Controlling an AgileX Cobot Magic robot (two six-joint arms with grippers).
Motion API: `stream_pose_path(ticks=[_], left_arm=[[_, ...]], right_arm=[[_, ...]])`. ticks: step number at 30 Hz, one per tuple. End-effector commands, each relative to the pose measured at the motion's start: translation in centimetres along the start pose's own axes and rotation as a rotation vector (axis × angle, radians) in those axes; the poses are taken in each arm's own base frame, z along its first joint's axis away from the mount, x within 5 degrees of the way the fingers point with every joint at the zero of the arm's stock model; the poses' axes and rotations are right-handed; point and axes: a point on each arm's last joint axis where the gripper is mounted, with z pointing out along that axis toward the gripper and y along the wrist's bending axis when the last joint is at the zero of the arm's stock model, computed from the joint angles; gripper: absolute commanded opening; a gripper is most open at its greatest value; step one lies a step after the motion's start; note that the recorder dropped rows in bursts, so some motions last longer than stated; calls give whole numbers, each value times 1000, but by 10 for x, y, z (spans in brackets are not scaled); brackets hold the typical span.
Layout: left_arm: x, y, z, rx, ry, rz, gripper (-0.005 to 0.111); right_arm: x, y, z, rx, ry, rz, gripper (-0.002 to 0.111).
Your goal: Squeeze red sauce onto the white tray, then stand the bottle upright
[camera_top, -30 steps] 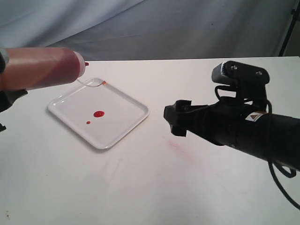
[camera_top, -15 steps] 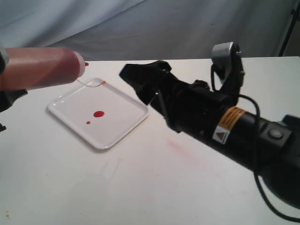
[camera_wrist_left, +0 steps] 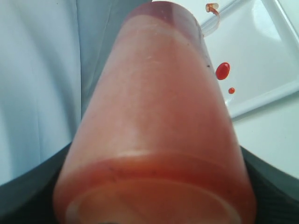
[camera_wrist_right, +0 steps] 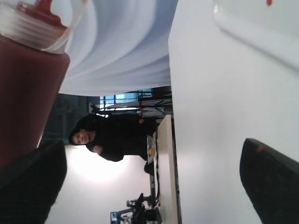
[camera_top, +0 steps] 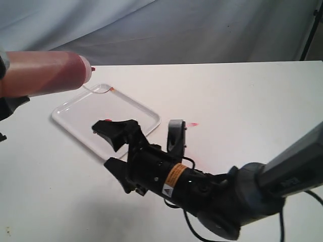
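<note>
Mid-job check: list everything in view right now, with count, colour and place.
bottle: one, translucent orange-red with dark red sauce inside, held on its side at the left, nozzle toward the tray
cap: one, small orange-red, dangling on a thin tether above the tray's far edge
white tray: one, glossy white, on the table left of centre
red sauce: one blob plus a tinier dot, bright red, on the tray
smear: one, faint pinkish, on the table right of the tray
table: one, white, under everything
backdrop: one, grey-blue cloth, behind the table
left fingers: one pair, black, closed on the bottle
right fingers: one pair, black, open and empty, in front of the tray's near edge
</note>
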Motion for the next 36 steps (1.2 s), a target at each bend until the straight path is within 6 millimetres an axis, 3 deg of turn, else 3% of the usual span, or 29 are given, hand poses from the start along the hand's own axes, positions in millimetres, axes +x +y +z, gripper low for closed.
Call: stream_pose_path(ticks=[1,5,12,26,36], left_arm=[[-8,6,-6,-50,-76,-15,0],[-7,6,-6,-49,-74,-15,0],[-7,6,-6,-51,-72,-9,0],[-7,6,-6,-51,-72,-9,0],[-7,6,-6,-51,-73,-10,0]], right_arm=[[9,19,34,-141,62,-15,91],[8,35,48,-209,53,-23,90],[2,38,50,-224,-4,-16,84],[1,72,71,-356,24,44,80],[-6,76,73,-379,-31,142,80]])
